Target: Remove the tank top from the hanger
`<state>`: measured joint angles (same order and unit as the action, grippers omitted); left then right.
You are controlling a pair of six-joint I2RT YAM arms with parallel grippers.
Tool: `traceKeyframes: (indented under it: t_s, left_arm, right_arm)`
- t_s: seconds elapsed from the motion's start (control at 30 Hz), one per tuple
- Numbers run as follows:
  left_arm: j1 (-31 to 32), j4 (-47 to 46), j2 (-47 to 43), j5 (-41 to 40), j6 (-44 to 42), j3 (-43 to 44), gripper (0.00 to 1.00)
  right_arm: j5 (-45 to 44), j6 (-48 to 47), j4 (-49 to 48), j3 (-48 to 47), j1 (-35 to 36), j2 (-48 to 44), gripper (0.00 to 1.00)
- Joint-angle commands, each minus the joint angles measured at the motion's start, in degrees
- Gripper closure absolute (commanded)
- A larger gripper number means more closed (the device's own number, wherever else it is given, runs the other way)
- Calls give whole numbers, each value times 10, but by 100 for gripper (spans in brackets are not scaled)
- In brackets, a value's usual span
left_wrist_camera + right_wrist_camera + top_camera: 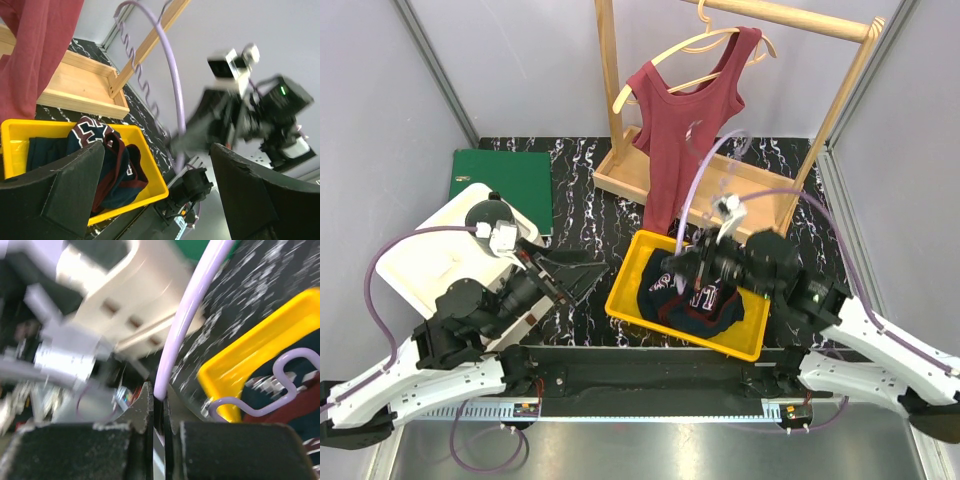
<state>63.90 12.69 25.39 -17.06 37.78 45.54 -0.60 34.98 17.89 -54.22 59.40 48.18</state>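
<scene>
A navy and maroon tank top [705,300] lies bunched in the yellow bin [670,328]. High above the bin, my right gripper [682,270] is shut on the bare lilac plastic hanger [698,190], which rises from the jaws with nothing on it. In the right wrist view the hanger's rod [185,315] is pinched between the closed fingertips of the gripper [158,395]. Left of the bin my left gripper [585,270] is open and holds nothing; its view looks past the gripper [157,155] at the tank top [115,160] in the bin [155,170].
A red tank top [680,130] hangs on a wooden hanger [670,50] on the wooden rack [610,80] behind the bin. A green folder [500,180] and a white tray [420,265] lie at the left. The right arm [250,110] is close to the left gripper.
</scene>
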Motion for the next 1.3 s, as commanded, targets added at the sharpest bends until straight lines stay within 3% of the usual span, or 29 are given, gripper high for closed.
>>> traceKeyframes:
  t_s: [0.0,0.1,0.23,0.53,0.8,1.27]
  left_arm:
    - [0,18,-21,18,-16,-7,9]
    - [0,26,-25,34,-17,-5,9]
    - [0,36,-26,50,-13,-10,9]
    - [0,37,-31,73,-6,-15,9]
    - [0,41,-39,82,-8,-12,9]
    - [0,45,-32,82,-10,-8,9]
  right_arm:
    - [62,-28,-45,-83,-112,25,100]
    - [61,-56,-30,-157,-132,59,100]
    - [100,-55,-22,-263,-212,130,100]
    - [188,5,-35,-393,-345,237,100]
    - [229,86,-88,-384,-442,260,100]
    - [236,170,-153,-272,-493,195,100]
